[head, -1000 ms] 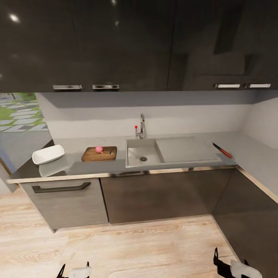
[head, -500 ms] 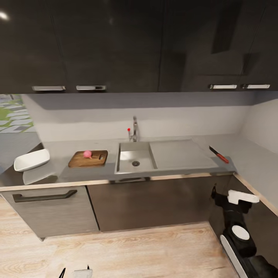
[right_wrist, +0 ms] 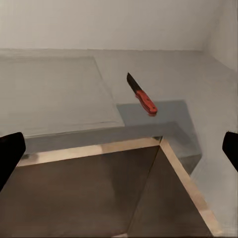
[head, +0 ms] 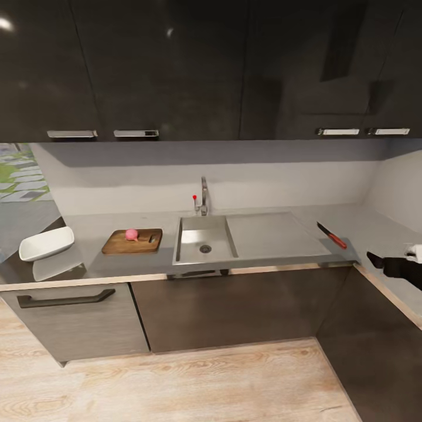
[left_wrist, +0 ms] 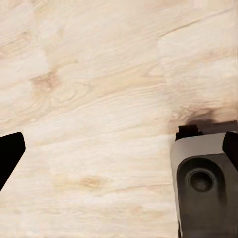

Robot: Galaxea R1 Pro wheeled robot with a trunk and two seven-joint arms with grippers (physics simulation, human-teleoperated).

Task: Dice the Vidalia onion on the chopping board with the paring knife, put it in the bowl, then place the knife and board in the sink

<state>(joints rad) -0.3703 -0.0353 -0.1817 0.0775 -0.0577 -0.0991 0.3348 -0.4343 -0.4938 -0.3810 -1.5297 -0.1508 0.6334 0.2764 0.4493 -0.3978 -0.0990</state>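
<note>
The pinkish-red Vidalia onion (head: 132,235) rests on the brown chopping board (head: 132,242), left of the steel sink (head: 204,239) on the grey countertop (head: 117,262). Further left stands the white bowl (head: 47,243). The red-handled paring knife (head: 332,235) lies on the counter just right of the drainer (head: 272,234), and the right wrist view has the knife (right_wrist: 142,97) ahead of it. My right gripper (head: 378,261) hovers open at counter height, right of the knife and short of it, its fingers (right_wrist: 10,156) wide apart and empty. My left gripper (left_wrist: 119,153) hangs open over the wood floor.
Glossy black wall cabinets (head: 176,70) hang above the counter. The chrome tap (head: 203,199) stands behind the basin. The counter turns a corner along the right wall (head: 392,234). Pale plank floor (head: 205,381) lies before the base cabinets. A grey part of my base (left_wrist: 203,188) sits under the left gripper.
My right arm has risen from in front of the corner cabinet to counter height at the right edge. The left gripper has left the bottom of the head view. The camera shifted slightly.
</note>
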